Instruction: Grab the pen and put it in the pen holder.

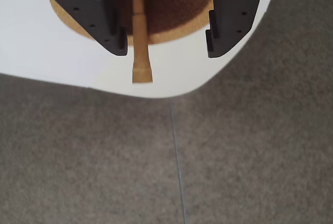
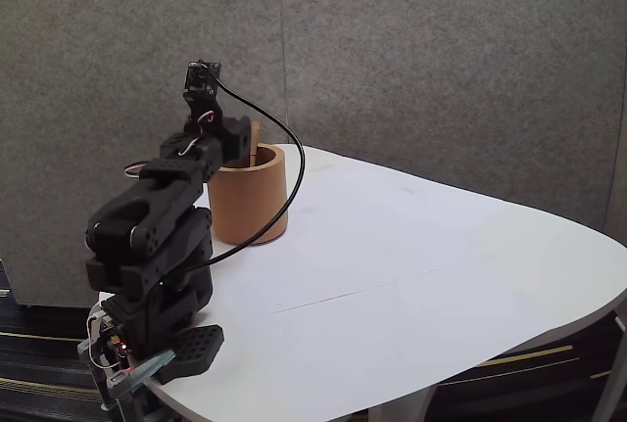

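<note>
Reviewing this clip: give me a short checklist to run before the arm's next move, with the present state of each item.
1. Pen over the pen holder: ok, it stands at the rim.
2. Gripper open for release: ok, fingers stand apart.
3. Pen free of both fingers: cannot tell; it lies close to the left finger in the wrist view.
4. Pen fully seated inside: cannot tell.
5. Holder upright on the table: ok.
6. Cable clear of the holder: not ok, it drapes across the front.

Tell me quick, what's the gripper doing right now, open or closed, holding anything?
Gripper: open over the holder; the pen stands between the fingers, not clamped.
</note>
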{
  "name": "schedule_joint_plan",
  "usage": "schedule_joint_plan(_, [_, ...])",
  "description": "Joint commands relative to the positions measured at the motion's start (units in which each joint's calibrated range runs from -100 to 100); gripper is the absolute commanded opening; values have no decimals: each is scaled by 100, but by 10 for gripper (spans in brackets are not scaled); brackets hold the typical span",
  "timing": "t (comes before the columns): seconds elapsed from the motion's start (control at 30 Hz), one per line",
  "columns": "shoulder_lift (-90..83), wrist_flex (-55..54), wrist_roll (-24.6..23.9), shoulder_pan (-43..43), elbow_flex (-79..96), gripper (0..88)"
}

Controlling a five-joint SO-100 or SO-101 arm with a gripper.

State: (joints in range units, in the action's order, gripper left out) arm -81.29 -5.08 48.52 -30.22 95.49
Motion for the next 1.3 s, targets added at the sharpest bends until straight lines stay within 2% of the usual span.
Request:
schedule_joint_plan(0.0, [-41, -42, -22, 153, -821, 214])
schedule_joint_plan(0.2, [-41, -42, -64, 863, -1255, 214])
schedule_joint_plan(0.33, [-33, 153, -501, 1602, -1616, 214])
schedule_joint_plan(0.43, [-33, 864, -770, 2268, -1958, 214])
schedule_joint_plan(0.67, [-41, 2305, -2170, 3549, -2130, 214])
schedule_joint_plan(0.9, [-41, 3678, -3433, 3557, -2085, 214])
schedule_joint_plan(1.07, [-41, 5144, -4518, 3535, -2094, 214])
schedule_joint_plan(1.13, [-41, 5568, -4797, 3535, -2031, 214])
schedule_joint_plan(1.27, [-49, 6263, -5008, 3535, -1877, 214])
